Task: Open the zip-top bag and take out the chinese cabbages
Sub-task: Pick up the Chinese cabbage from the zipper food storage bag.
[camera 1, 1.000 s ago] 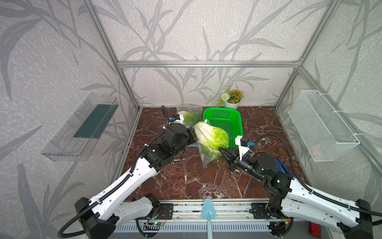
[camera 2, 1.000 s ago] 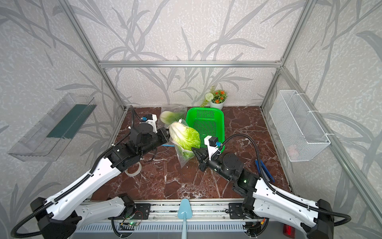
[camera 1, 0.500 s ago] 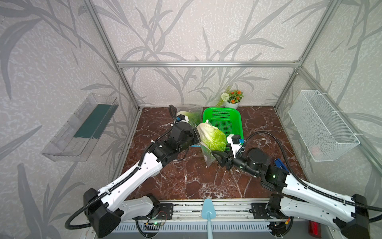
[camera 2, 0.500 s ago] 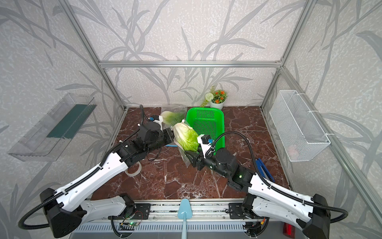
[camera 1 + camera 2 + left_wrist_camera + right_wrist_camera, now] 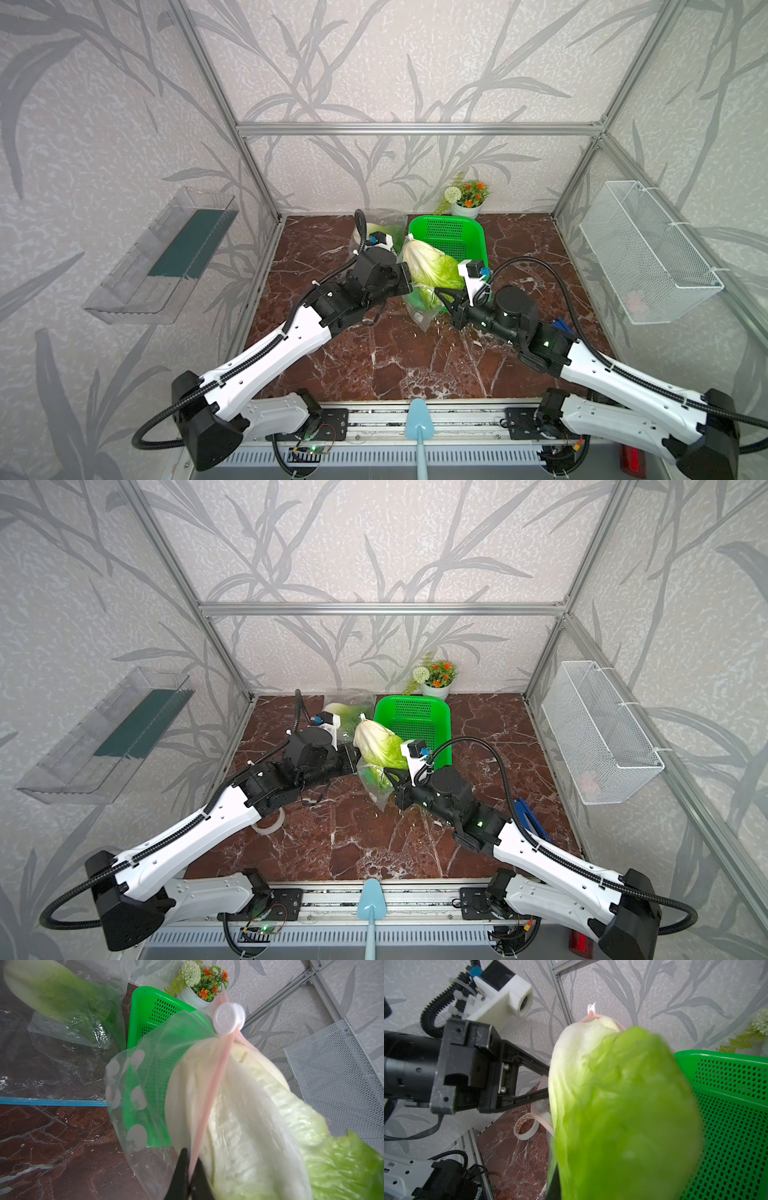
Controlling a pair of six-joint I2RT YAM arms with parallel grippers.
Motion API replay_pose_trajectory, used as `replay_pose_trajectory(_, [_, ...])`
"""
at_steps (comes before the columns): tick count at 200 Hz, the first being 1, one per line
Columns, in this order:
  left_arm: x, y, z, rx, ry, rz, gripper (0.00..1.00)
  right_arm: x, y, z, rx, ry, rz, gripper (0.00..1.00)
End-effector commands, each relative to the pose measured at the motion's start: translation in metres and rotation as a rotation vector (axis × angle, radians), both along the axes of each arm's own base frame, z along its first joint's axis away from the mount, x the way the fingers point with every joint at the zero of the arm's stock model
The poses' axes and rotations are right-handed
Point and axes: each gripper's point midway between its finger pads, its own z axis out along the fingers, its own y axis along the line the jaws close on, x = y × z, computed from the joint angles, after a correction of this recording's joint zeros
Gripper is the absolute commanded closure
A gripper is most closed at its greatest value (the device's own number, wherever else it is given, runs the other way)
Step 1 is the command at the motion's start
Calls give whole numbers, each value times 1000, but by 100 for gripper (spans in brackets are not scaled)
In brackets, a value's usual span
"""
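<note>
Left arm reaches in from left of centre in both top views; left gripper [image 5: 190, 1165] has its fingers pressed on the pink zip strip [image 5: 209, 1095], holding the bag [image 5: 145, 1059] up off the floor. At centre, the cabbage [image 5: 424, 264] lies across the opened mouth, white base up. The right gripper [image 5: 439, 294] has pushed in closer than a second ago and is now closed at the leafy end; whether on leaf or plastic, cannot tell. Likely the pull-out is starting, with the basket [image 5: 480, 249] just behind and a second cabbage [image 5: 340, 711] bagged left of it.
</note>
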Motion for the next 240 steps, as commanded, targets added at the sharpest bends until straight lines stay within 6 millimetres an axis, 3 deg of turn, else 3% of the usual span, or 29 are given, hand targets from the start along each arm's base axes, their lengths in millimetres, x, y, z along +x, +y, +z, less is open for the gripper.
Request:
replay_pose_trajectory(1, [-5,19,3,86,-9,54,100,-7,-6,57,171,-129,8,100])
replay_pose_trajectory(22, [-4,41,7,149,-41,114,100,-15,-18,69,235,-174,5,100])
replay_pose_trajectory(37, [-6,46,10,156,-59,114,100,-19,-22,72,235,-176,5,100])
replay_pose_trajectory(66, [-9,42,9,134,-60,87,100,-20,-20,70,248,-157,18,95])
replay_pose_trajectory(78, [-10,38,7,128,-50,68,100,-19,-18,69,261,-149,26,84])
replay_pose_trajectory(92, [-13,32,5,120,-38,39,100,-18,-17,70,278,-140,30,82])
replay_pose_trajectory(104, [-15,28,3,115,-26,12,100,-17,-16,72,303,-135,42,73])
replay_pose_trajectory(148, [-18,21,-1,117,-15,-32,100,-9,-16,74,392,-62,82,65])
replay_pose_trajectory(175, [-19,16,2,109,-31,-63,100,-6,-3,64,368,-1,134,52])
replay_pose_trajectory(199, [-18,13,6,103,-45,-75,100,-6,10,54,321,59,178,47])
replay_pose_trajectory(225, [-18,8,7,99,-48,-99,100,-6,15,45,280,95,196,50])
replay_pose_trajectory(231, [-19,7,7,98,-50,-109,100,-5,16,42,259,105,194,59])
replay_pose_trajectory(240, [-19,5,8,97,-54,-119,100,-5,16,38,230,115,188,82])
